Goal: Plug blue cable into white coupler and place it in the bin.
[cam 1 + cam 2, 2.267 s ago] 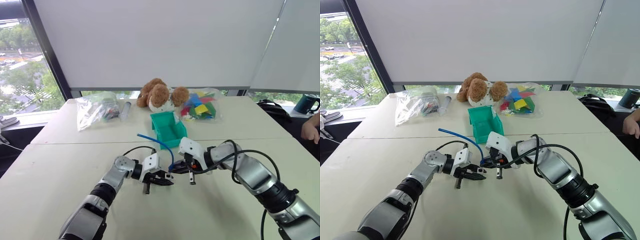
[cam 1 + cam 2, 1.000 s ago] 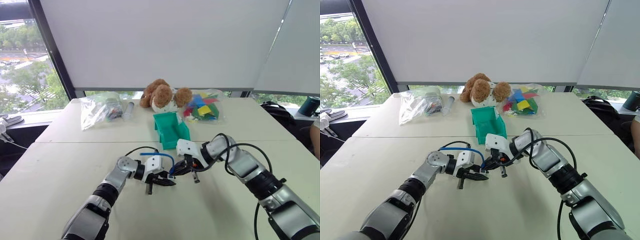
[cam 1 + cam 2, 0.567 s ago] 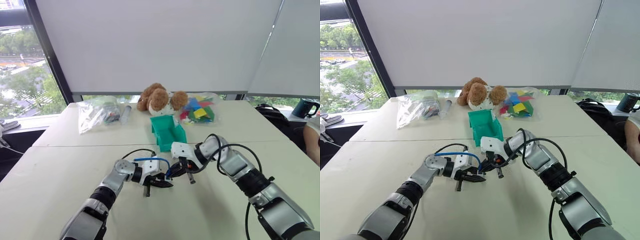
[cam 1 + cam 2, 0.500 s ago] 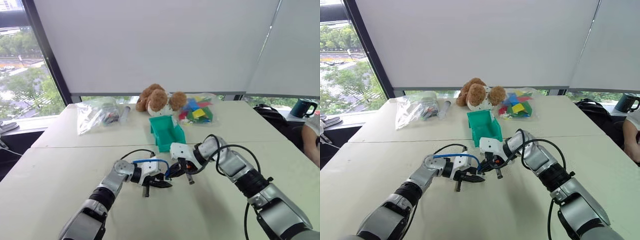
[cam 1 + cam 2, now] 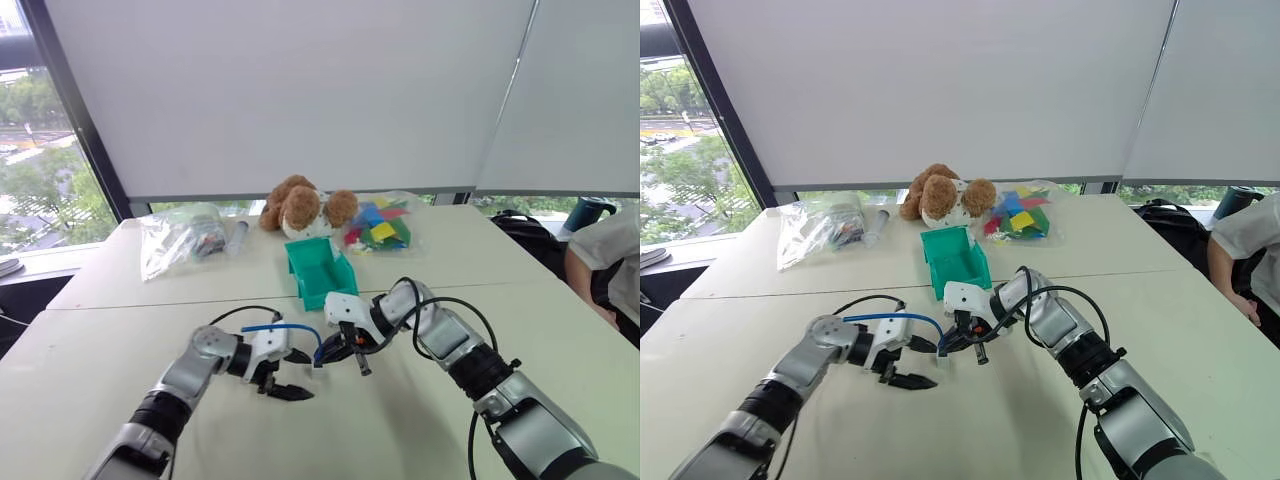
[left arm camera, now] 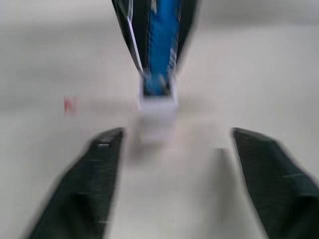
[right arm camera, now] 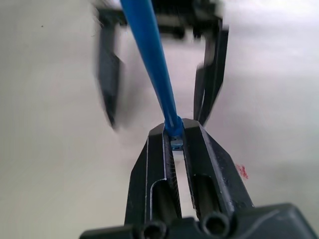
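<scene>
On the pale table [image 5: 90,330] before the teal bin [image 5: 317,268], the right gripper [image 7: 175,135] pinches the thin blue cable [image 7: 149,50]. The left wrist view shows, blurrily, the boxy white coupler [image 6: 157,114] apparently on its tip, between the left gripper's [image 6: 172,172] spread fingers.

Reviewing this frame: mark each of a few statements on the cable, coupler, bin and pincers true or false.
1. The right pincer is shut on the blue cable. True.
2. The left pincer grips the white coupler. False: its fingers stand open, apart from the coupler.
3. The blue cable's end sits in the white coupler. True.
4. The cable already lies in the bin. False: it is held above the table, in front of the bin.
5. A stuffed dog sits behind the bin. True.
</scene>
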Controlling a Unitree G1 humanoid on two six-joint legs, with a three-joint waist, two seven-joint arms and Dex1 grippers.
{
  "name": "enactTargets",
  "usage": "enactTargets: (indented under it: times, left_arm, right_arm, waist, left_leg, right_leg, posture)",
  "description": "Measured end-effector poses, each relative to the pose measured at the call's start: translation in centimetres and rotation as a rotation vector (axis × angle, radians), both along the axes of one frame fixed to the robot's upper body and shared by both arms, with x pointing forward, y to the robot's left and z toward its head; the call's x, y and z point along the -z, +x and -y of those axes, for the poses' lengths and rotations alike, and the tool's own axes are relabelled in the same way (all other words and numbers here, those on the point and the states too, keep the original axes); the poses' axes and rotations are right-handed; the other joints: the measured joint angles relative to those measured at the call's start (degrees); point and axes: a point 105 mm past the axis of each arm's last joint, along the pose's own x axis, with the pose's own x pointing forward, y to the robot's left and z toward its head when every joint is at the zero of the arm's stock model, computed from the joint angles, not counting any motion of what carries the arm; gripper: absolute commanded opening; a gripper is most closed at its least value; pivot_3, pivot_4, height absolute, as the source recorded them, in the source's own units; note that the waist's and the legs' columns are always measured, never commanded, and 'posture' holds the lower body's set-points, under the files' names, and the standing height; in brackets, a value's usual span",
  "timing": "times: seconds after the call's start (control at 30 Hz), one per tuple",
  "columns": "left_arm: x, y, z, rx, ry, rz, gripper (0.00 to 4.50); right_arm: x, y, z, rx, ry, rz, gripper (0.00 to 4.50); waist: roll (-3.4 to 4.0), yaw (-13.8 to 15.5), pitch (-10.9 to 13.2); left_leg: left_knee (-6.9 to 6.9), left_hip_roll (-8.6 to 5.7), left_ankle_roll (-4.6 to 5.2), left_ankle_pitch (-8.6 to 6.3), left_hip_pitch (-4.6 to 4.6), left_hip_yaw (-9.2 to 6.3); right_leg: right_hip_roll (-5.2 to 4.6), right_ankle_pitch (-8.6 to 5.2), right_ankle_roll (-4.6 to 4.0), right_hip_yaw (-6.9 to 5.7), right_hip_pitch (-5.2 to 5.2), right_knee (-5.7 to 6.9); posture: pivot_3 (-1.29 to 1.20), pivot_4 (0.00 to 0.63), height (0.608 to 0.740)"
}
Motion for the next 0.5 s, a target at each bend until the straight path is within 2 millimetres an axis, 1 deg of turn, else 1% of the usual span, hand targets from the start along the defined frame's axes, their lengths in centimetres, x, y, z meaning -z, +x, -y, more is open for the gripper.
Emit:
enactTargets:
  times: [0.03, 0.2, 0.3, 0.4, 0.43, 0.5]
  left_arm:
    - [-0.2, -0.1, -0.4, -0.011, 0.000, -0.004, 4.46]
    - [-1.9, 0.1, -2.0, -0.078, -0.022, 0.016, 4.46]
    - [-2.6, 0.4, -2.8, -0.146, -0.057, 0.026, 4.46]
    - [-3.4, 0.8, -3.2, -0.215, -0.108, 0.035, 4.46]
    - [-4.0, 1.1, -3.4, -0.239, -0.129, 0.050, 4.46]
    - [-4.7, 1.5, -3.8, -0.284, -0.159, 0.069, 4.46]
  right_arm:
    - [0.0, 0.1, 0.0, 0.003, -0.002, -0.001, 0.00]
    - [0.2, 0.1, -0.2, 0.000, -0.010, 0.007, 0.00]
    - [0.0, 0.2, -0.4, 0.022, 0.003, -0.004, 0.00]
    - [-0.9, 0.2, -0.2, 0.105, 0.060, -0.051, 0.00]
    - [-1.3, 0.3, 0.1, 0.143, 0.079, -0.073, 0.00]
    - [-2.0, 0.7, 0.8, 0.218, 0.105, -0.106, 0.00]
  waist:
    - [-0.01, 0.1, 0.0]
    - [-0.01, 0.1, 0.0]
    - [-0.01, 0.1, 0.0]
    - [0.02, 0.2, 0.1]
    - [0.05, 0.3, 0.1]
    - [0.17, 0.7, 0.3]
  left_leg:
    - [0.00, 0.02, 0.00, 0.00, 0.04, -0.01]
    - [-0.18, 0.07, -0.03, -0.03, 0.58, -0.01]
    - [-0.40, 0.06, -0.03, -0.02, 0.62, 0.01]
    - [-0.45, 0.06, -0.05, 0.00, 0.05, 0.01]
    - [-0.39, 0.06, -0.12, 0.05, -0.42, 0.01]
    - [-0.30, 0.06, -0.24, 0.12, -0.94, 0.02]
  right_leg:
    - [0.00, -0.10, -0.19, 0.00, 0.03, 0.00]
    - [-0.22, -0.22, -0.36, 0.04, 0.22, -0.06]
    - [-0.28, -0.25, -0.42, 0.03, 0.22, -0.07]
    - [-0.31, -0.23, -0.44, 0.03, -0.21, 0.01]
    - [-0.31, -0.17, -0.48, 0.03, -0.71, 0.10]
    - [-0.31, 0.00, -0.38, 0.02, -1.20, 0.14]
  posture:
    - [0.00, 0.150, 0.740]
    - [0.00, 0.150, 0.740]
    - [0.00, 0.150, 0.740]
    - [0.00, 0.150, 0.740]
    - [0.00, 0.150, 0.740]
    - [0.00, 0.150, 0.740]
